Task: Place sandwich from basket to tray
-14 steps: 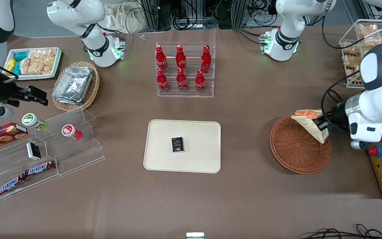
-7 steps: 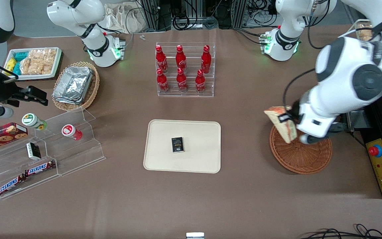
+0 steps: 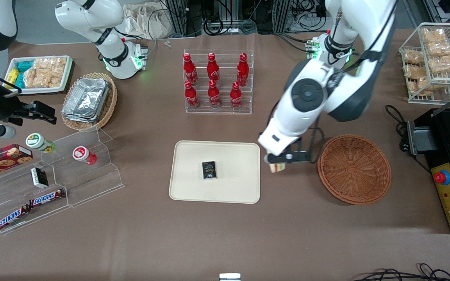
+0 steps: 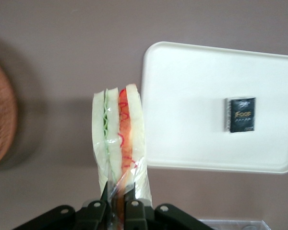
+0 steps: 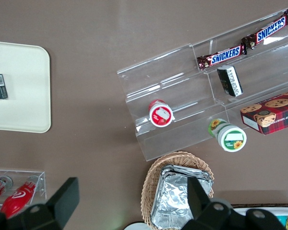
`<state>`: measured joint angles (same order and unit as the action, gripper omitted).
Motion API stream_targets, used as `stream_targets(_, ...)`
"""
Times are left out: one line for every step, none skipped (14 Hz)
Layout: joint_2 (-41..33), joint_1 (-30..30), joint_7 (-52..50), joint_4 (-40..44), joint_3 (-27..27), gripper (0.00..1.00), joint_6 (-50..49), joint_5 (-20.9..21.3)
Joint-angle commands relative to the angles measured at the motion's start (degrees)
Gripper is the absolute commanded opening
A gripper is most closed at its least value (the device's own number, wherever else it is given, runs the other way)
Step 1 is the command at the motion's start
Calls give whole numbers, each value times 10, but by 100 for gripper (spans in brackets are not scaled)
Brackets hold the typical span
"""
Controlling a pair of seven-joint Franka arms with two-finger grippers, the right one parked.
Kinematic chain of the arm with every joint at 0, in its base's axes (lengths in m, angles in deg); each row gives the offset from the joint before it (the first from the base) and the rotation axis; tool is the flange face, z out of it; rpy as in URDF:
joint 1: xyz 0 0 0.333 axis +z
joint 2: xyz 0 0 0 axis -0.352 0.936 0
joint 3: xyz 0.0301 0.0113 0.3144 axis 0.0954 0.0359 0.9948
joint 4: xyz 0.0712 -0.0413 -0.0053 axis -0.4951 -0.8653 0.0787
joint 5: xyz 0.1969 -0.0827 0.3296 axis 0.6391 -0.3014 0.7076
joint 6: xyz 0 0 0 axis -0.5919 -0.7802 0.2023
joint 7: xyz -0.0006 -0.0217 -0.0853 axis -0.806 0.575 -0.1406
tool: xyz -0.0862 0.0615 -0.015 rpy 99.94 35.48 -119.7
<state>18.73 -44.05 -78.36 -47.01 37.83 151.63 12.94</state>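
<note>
Hand [image 4: 119, 203] grips sandwich [image 4: 119, 132], tip-down, btwn tray [image 3: 186, 191] & basket [image 3: 354, 169].

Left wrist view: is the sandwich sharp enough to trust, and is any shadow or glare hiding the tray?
Left wrist view: the sandwich, clamped in the tool, shows its filling clearly; the tray is evenly lit, no glare. Front view: the arm hides most of the sandwich, between basket and tray; soft shadow only.

We see our gripper [image 3: 276, 163] above the table [image 3: 225, 234], between the tray [image 3: 193, 187] and the basket [image 3: 354, 169], with the sandwich [image 3: 277, 168] hanging under it just beside the tray's edge. A small dark box [image 3: 209, 170] lies on the tray.
</note>
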Motion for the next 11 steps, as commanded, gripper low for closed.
stream_targets(55, -25, 10, 20, 4, 7, 55, 26)
stream_targets(72, -27, 10, 19, 4, 7, 87, 27)
stream_targets(91, -31, 10, 18, 4, 8, 114, 27)
stream_targets(108, -36, 10, 18, 4, 8, 130, 27)
stream_targets(125, -37, 11, 18, 4, 8, 144, 27)
stream_targets(136, -41, 11, 18, 4, 8, 152, 27)
stream_targets(144, -48, 11, 18, 4, 8, 162, 32)
stream_targets(152, -48, 11, 18, 5, 9, 172, 35)
stream_targets(158, -48, 11, 18, 5, 17, 173, 35)
stream_targets(161, -48, 10, 16, 4, 22, 173, 34)
stream_targets(160, -47, 9, 11, 4, 46, 174, 30)
